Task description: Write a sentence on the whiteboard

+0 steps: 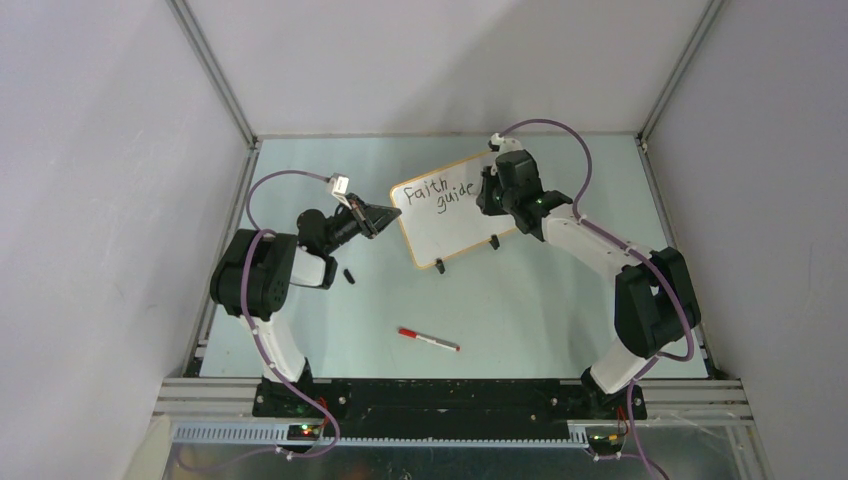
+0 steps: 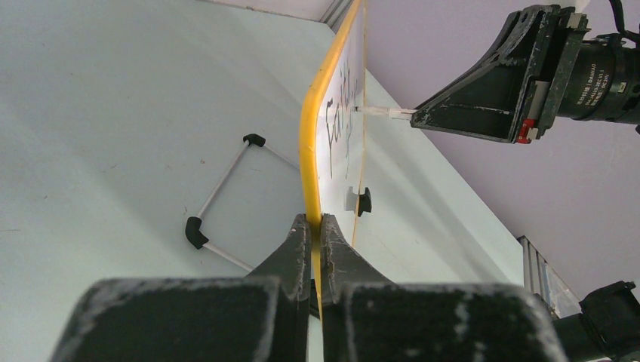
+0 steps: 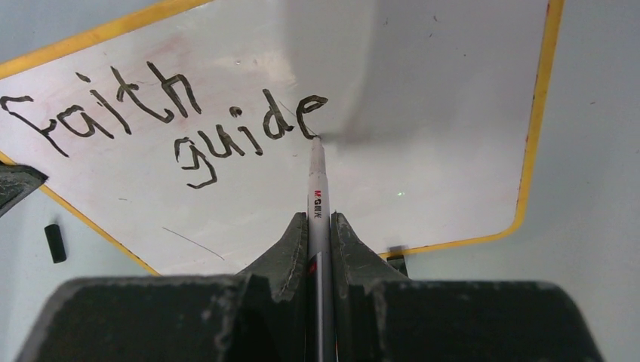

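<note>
The whiteboard (image 1: 455,215) stands tilted at the table's middle back, with an orange frame (image 2: 306,136) and black clip feet. The sentence (image 3: 173,121) reads "faith guide" in black marker, in two staggered lines; it also shows in the top view (image 1: 432,195). My left gripper (image 2: 317,222) is shut on the board's left edge. My right gripper (image 3: 319,219) is shut on a grey marker (image 3: 317,188), its tip touching the board at the end of the "e". From the left wrist view the right gripper (image 2: 423,115) holds the marker against the board face.
A red-capped marker (image 1: 428,340) lies on the table in front of the board. A small black cap (image 1: 349,275) lies near the left arm. A wire stand with black corners (image 2: 219,200) lies behind the board. Walls enclose the table.
</note>
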Available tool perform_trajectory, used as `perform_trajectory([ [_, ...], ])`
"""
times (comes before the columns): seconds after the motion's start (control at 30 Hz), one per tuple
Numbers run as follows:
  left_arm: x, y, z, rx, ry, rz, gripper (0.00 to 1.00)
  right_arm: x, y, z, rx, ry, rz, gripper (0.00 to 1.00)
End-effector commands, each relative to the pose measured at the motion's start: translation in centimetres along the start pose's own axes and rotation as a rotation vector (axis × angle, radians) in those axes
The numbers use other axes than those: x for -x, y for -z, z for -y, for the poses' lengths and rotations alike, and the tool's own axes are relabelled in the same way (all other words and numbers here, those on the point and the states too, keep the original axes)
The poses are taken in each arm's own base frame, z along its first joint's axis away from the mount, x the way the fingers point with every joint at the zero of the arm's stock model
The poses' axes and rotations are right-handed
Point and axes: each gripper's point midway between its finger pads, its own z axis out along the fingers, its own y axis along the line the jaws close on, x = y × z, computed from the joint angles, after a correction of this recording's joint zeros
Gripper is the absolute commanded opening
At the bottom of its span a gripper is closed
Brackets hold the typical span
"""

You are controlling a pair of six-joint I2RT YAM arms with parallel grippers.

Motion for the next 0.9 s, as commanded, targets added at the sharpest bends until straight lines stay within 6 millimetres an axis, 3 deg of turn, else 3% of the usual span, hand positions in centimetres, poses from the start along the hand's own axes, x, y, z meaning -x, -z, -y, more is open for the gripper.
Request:
perform_trajectory([
  [0.0,0.3,0.0,0.4,-0.013,-0.072,0.001,0.00,2.1,0.2,0.5,-0.038,-0.003,0.051,0.00],
  [0.53,0.3,-0.1,0.4,-0.014,-0.071,0.001,0.00,4.0,0.2,0.0,0.013,-0.025,0.112,0.00],
  [0.87,0.4,0.0,0.4,-0.014,-0.072,0.002,0.00,5.3,2.2,-1.0,0.067,-0.008,0.198,0.00],
])
